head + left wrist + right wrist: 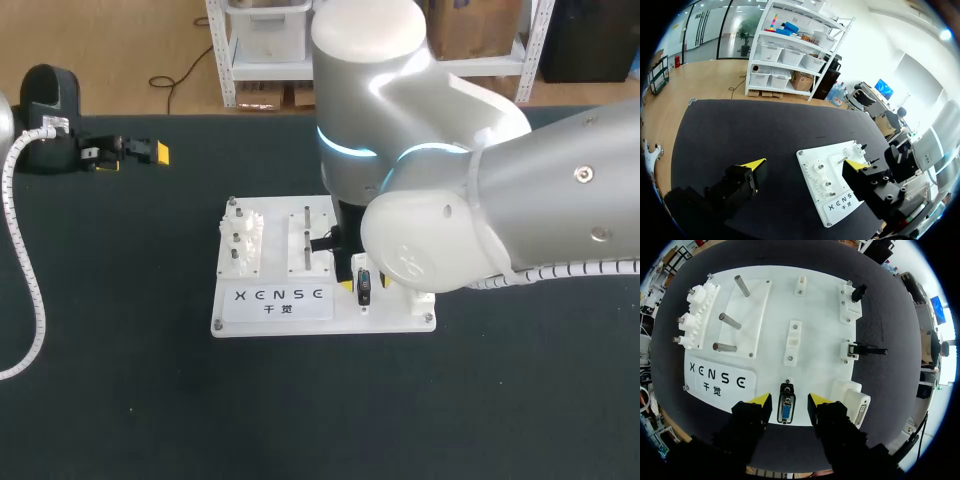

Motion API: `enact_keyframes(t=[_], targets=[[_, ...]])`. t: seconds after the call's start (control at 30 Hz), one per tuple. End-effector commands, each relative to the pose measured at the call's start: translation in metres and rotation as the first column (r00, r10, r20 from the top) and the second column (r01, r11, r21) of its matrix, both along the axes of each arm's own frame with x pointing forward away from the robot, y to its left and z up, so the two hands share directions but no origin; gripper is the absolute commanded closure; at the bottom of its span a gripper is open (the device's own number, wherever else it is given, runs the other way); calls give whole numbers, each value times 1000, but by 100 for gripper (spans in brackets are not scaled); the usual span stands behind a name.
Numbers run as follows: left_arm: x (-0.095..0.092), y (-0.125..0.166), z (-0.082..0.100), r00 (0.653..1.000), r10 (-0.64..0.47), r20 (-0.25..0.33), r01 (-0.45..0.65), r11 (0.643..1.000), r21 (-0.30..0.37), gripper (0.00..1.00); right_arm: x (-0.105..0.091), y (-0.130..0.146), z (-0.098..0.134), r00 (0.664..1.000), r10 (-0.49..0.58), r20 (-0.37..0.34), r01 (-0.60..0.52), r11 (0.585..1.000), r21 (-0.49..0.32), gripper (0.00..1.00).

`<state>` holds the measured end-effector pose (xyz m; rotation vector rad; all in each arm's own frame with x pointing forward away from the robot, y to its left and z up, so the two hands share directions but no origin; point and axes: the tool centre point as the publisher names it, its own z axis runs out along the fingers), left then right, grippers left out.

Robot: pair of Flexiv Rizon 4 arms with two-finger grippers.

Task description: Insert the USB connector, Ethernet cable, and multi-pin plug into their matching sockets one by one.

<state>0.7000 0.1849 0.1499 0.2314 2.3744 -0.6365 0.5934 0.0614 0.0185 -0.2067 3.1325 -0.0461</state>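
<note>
The board point(820, 315) was flat white plastic, rounded at the corners, on the matte dark tabletop point(520, 400), with bare cloth wide around its edges. My right claw point(789, 399) stood spread at the board's near edge, tips either side of the plug point(786, 409) without touching it. The plug was a black shell with a blue pinned face, beside a white socket block point(852, 402). My left claw point(805, 164) hung spread near the tabletop's far left corner.

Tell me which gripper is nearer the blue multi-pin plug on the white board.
Right. The right gripper straddles the multi-pin plug, its open fingers on either side. The left gripper is open over the table, well away from the white board.
</note>
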Motion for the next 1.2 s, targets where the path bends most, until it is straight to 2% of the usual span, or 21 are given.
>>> enact_keyframes(t=[0.03,0.67,1.03,1.1,1.2], targets=[[0,0,0,1000,0,0,0,1000,0,0,-3,-1,1,1000,-13,13,13,1000,0,56],[0,0,0,1000,0,0,0,1000,0,0,-6,-2,-2,998,-61,6,61,998,15,68],[0,0,0,1000,0,0,0,1000,0,0,-7,-2,-3,997,-71,3,71,997,29,96],[0,0,0,1000,0,0,0,1000,0,0,-7,-1,-3,998,-69,6,69,997,32,100],[0,0,0,1000,0,0,0,1000,0,0,-9,0,2,998,-58,20,57,998,33,100]])
